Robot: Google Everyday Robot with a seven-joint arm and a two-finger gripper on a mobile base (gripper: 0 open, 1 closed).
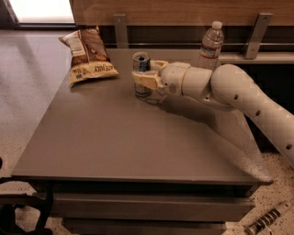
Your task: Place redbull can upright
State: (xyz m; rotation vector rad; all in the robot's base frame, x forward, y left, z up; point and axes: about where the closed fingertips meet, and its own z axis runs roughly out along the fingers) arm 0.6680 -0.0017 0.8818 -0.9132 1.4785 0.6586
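Gripper (142, 82), clasping upright redbull can (141, 60) near chip bag (89, 55): seat base flat before opening, withdraw without nudging.

A big gray bench (138, 137) fills the middle. A brown and yellow snack bag (89, 57) lies flat on its far left corner. The claw (142, 80) is just right of the bag, on the far side of the bench. A clear water bottle (210, 46) with a white cap stands up at the far right. Its bottom is hidden. Behind the bench is a wood wall (183, 11) with two gray metal brackets (120, 30). The floor (27, 114) has little specks. A striped stick thing (268, 220) lies on the floor, near right.
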